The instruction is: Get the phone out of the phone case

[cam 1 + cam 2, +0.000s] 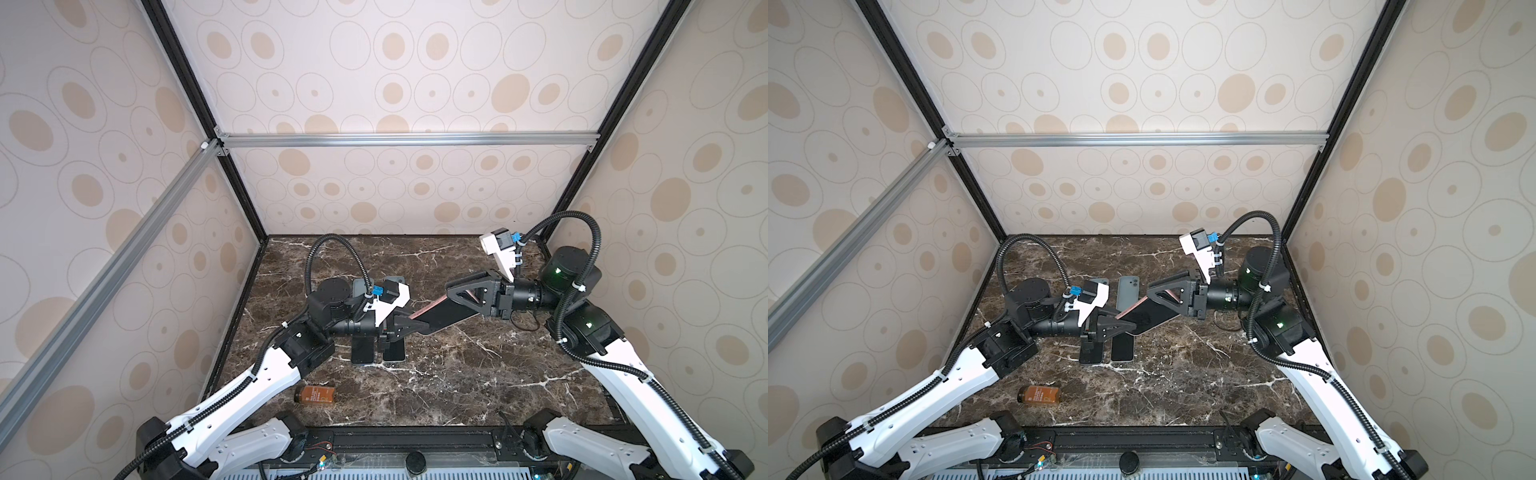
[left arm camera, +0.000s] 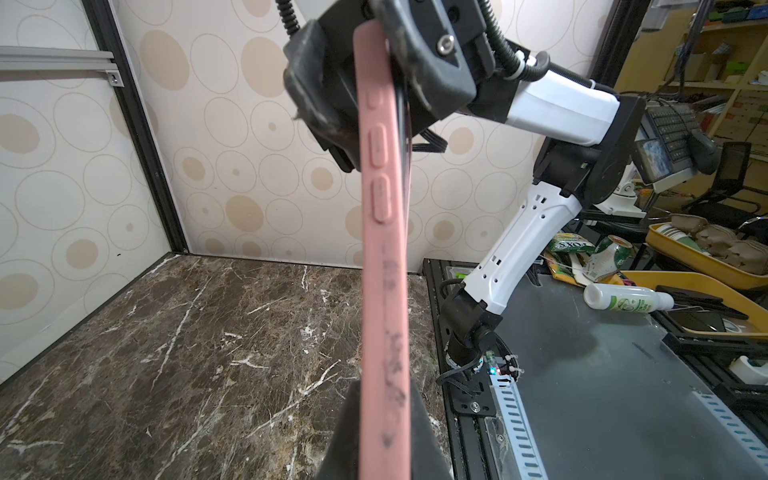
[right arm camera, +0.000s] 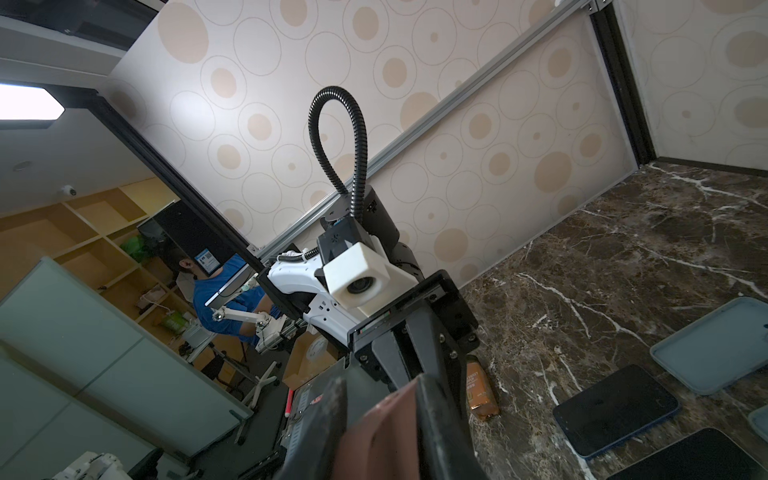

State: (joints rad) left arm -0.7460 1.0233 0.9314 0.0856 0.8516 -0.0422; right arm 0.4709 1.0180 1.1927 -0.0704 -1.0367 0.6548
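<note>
My left gripper [image 1: 415, 325] clamped narrow on one short end of the phone case [image 2: 382, 291]. My right gripper [image 1: 457, 294] straddled the opposite end, braced, I judged, for peeling. The phone [image 1: 444, 316] sat inside, held above the tabletop [image 1: 478, 374], near its middle. Case: matte pink, rubbery, scuffed, raised buttons. Glass: glossy black slab. Spare phones [image 1: 361, 353] lay below.

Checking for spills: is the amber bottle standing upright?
No, the amber bottle lies on its side on the marble table.
</note>
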